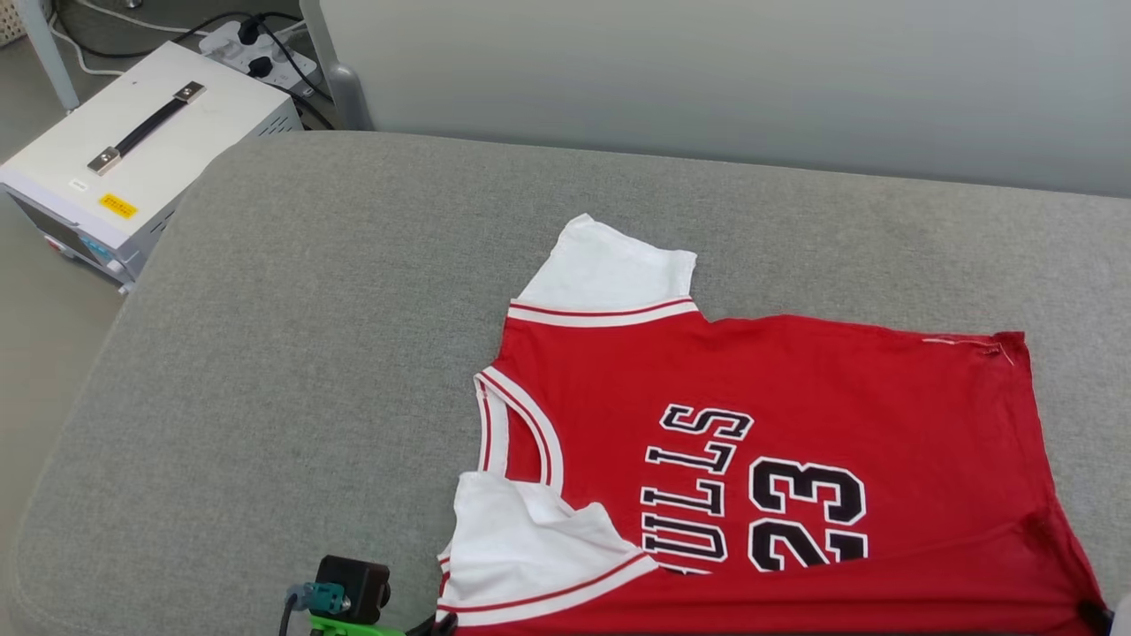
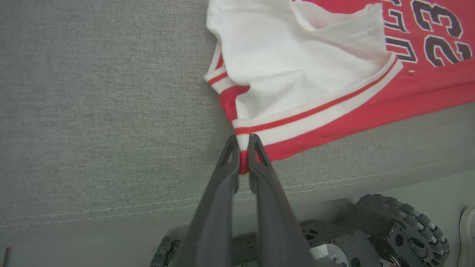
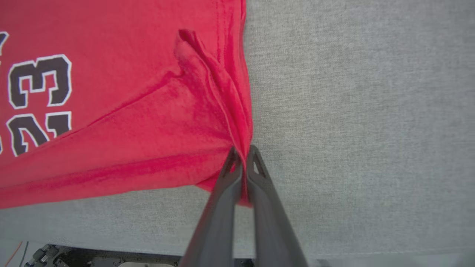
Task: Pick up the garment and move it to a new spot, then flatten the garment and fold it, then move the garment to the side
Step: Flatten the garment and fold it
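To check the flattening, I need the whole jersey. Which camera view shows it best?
The head view: the garment lies almost whole on the grey cushion. The left wrist view gives one white sleeve; the right wrist view, a bunched red corner.

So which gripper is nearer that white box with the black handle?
Left. The left gripper pinches the red jersey by its sleeve, toward the box; the right gripper pinches its far hem corner.

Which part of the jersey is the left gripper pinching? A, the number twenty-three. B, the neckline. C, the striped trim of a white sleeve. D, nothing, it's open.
C: the left gripper is shut on the garment at the striped edge of its white sleeve.
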Controlling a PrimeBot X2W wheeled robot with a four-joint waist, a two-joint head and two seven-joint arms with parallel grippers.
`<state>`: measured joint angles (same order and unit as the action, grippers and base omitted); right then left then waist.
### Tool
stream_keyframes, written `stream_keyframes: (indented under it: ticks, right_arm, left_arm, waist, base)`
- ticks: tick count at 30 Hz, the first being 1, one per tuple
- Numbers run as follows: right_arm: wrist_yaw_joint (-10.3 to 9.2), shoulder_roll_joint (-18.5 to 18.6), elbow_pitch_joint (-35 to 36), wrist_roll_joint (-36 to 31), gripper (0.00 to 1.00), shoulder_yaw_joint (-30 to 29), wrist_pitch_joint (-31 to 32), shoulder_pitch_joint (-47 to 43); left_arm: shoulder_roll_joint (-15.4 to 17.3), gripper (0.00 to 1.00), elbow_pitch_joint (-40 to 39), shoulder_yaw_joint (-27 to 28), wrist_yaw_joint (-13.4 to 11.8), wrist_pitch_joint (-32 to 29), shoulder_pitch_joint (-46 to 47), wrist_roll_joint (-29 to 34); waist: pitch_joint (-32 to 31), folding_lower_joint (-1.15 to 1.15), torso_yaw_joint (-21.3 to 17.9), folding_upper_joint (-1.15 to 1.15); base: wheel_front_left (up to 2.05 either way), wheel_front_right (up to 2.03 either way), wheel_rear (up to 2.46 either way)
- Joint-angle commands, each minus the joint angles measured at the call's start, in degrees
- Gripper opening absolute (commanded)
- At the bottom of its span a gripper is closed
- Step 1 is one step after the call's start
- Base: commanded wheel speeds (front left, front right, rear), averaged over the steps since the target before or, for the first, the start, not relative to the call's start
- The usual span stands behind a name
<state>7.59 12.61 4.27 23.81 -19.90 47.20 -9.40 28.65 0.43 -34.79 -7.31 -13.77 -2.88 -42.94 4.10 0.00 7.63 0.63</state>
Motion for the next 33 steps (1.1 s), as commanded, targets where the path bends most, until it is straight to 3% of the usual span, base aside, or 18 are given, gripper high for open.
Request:
stream_keyframes:
  ticks: [1, 8, 9, 10, 11, 18, 27, 33]
  right_arm:
    - [-0.10, 0.2, 0.6, -0.4, 0.00, -1.0, 0.7, -1.1]
    - [-0.10, -2.1, -0.6, -2.5, 0.00, -2.0, -0.2, -2.3]
    - [-0.10, -2.5, -0.9, -2.3, 0.06, -1.8, -0.5, -2.2]
    - [-0.10, -2.6, -1.1, -2.4, 0.38, -1.7, -0.9, -2.1]
    - [-0.10, -2.9, -1.3, -2.6, 1.00, -1.9, -1.6, -1.9]
    - [-0.10, -2.4, -0.3, -2.2, 1.00, 0.1, -6.6, -0.5]
    - [-0.10, 0.4, 5.4, -0.5, 1.00, 5.7, -20.7, 3.2]
    - [-0.10, 1.5, 5.6, -1.2, 1.00, 8.3, -28.8, 3.9]
  left_arm:
    - [0.2, 0.00, -0.2, 0.0, -0.4, -0.4, -0.9, -0.7]
    - [-1.5, 0.00, 1.0, -0.4, 0.6, 0.4, -0.5, -1.9]
    - [-1.8, 0.29, 1.3, -0.3, 0.6, 0.8, -0.3, -1.9]
    - [-1.9, 0.63, 1.5, -0.2, 0.6, 1.1, -0.2, -1.7]
    - [-2.0, 1.00, 1.9, -0.1, 0.5, 1.7, 0.1, -1.4]
    - [-2.9, 1.00, 2.9, 2.1, 0.2, 8.9, 2.7, 1.1]
    - [-5.7, 1.00, 2.5, 6.1, 1.5, 24.3, 6.7, 4.2]
    - [-7.8, 1.00, 2.9, 8.9, 2.7, 27.7, 8.7, 3.8]
  waist:
    - [-0.5, 0.00, 0.2, -0.63]
    - [-0.3, 0.00, -0.1, -0.63]
    - [-0.2, 0.00, -0.2, -0.63]
    - [-0.1, 0.00, -0.3, -0.63]
    - [-0.1, 0.00, -0.4, -0.63]
    - [-0.4, 0.00, -1.0, -0.63]
    - [-0.4, 0.00, -1.6, -0.63]
    - [0.9, 0.00, -2.1, -0.63]
  base:
    - [0.00, 0.00, 0.00]
    - [0.00, 0.00, 0.00]
    - [0.00, 0.00, 0.00]
    - [0.00, 0.00, 0.00]
    - [0.00, 0.00, 0.00]
    - [0.00, 0.00, 0.00]
    - [0.00, 0.00, 0.00]
    - [0.00, 0.00, 0.00]
